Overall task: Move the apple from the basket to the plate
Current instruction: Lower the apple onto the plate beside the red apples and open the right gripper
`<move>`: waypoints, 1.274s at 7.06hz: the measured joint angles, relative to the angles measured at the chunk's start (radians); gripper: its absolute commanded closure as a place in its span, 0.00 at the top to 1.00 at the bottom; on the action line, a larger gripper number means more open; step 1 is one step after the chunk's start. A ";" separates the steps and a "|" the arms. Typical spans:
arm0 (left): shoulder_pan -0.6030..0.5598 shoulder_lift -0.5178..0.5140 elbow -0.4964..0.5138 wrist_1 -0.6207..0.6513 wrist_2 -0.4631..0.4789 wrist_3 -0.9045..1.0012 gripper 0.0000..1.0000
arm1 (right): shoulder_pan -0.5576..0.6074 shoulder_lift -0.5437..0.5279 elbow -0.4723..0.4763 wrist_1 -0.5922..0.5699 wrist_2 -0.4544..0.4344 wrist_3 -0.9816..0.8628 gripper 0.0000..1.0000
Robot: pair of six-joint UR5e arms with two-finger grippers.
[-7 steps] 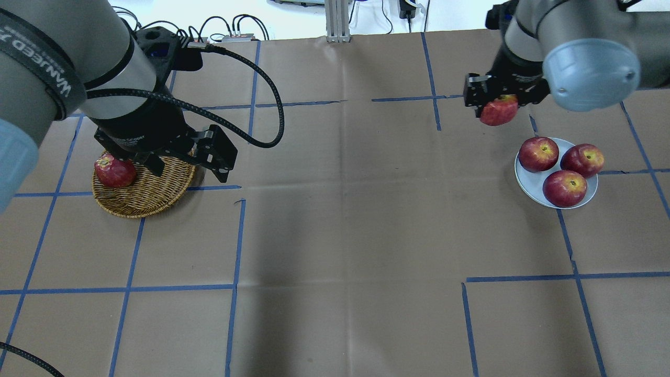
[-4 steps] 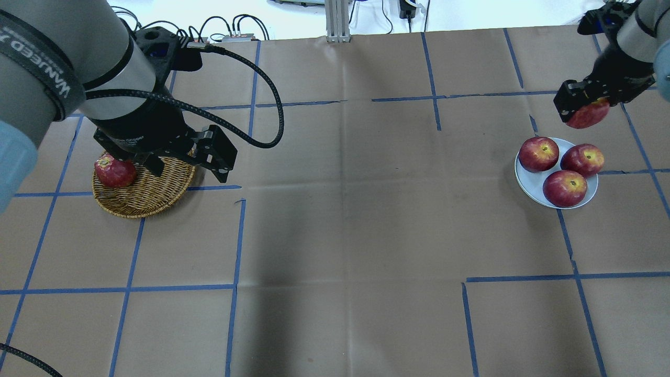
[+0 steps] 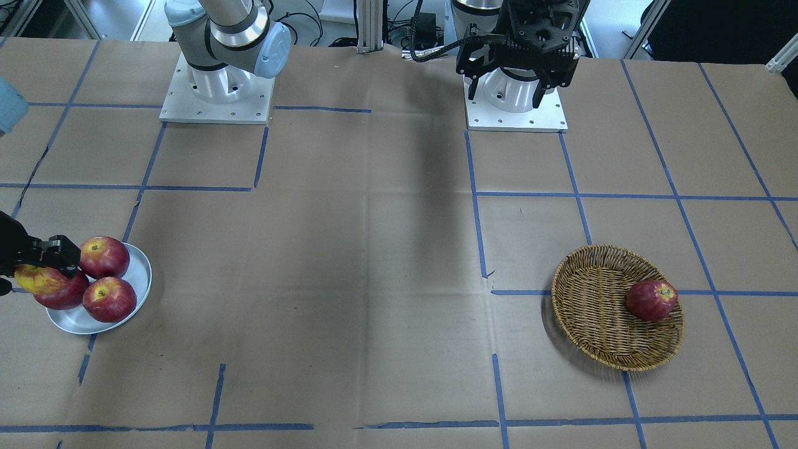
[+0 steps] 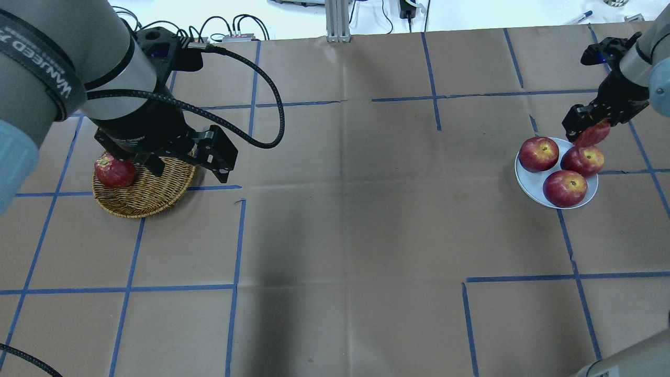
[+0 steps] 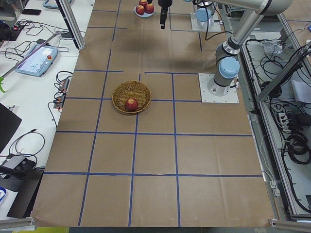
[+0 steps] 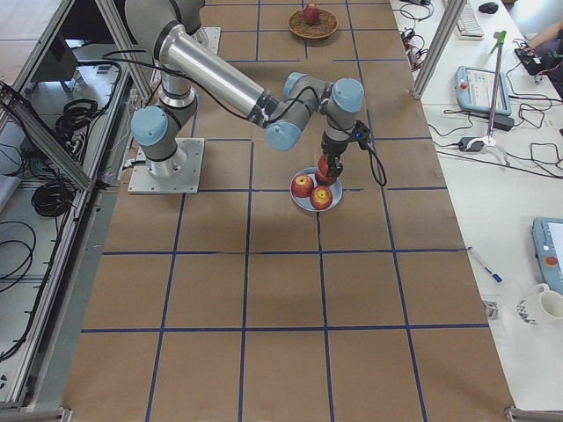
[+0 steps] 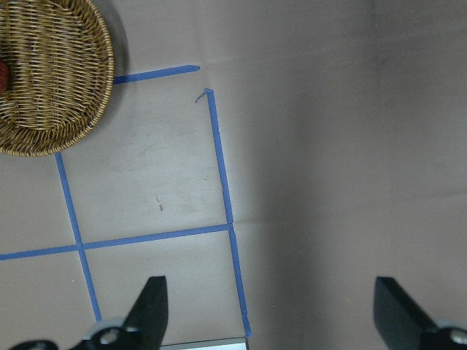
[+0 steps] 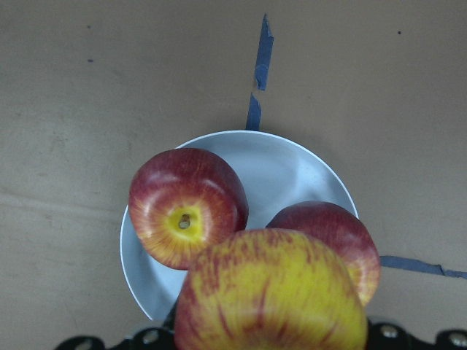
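Observation:
The yellow, red-streaked apple [image 8: 270, 292] is held in my shut right gripper [image 4: 589, 124], just above the far edge of the pale plate [image 4: 528, 183]. It also shows in the front view [image 3: 34, 279] and the overhead view [image 4: 594, 135]. The plate [image 8: 292, 160] carries three dark red apples [image 4: 539, 153]. The wicker basket [image 4: 146, 201] holds one dark red apple [image 4: 114, 172]. My left gripper [image 7: 270, 313] is open and empty, high up beside the basket [image 7: 44, 109].
The table is covered in brown paper with blue tape lines. The two arm bases [image 3: 215, 93] stand at the table's robot side. Cables [image 4: 230, 23] lie beyond the far edge in the overhead view.
My right gripper has carried the yellow-streaked apple to the right, then down over the plate's far edge. The left arm has not moved.

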 measured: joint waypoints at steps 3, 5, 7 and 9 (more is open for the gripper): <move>0.000 0.001 -0.001 0.000 0.000 0.000 0.99 | -0.001 0.006 0.082 -0.121 -0.001 -0.005 0.63; 0.000 0.001 -0.001 0.000 -0.003 0.000 0.99 | -0.002 0.001 0.095 -0.120 -0.006 -0.007 0.63; 0.000 0.001 -0.001 0.000 -0.011 0.000 0.99 | -0.002 -0.001 0.111 -0.118 -0.011 -0.008 0.64; 0.001 0.002 -0.001 0.000 -0.012 0.000 0.99 | -0.002 -0.006 0.120 -0.116 -0.017 -0.008 0.79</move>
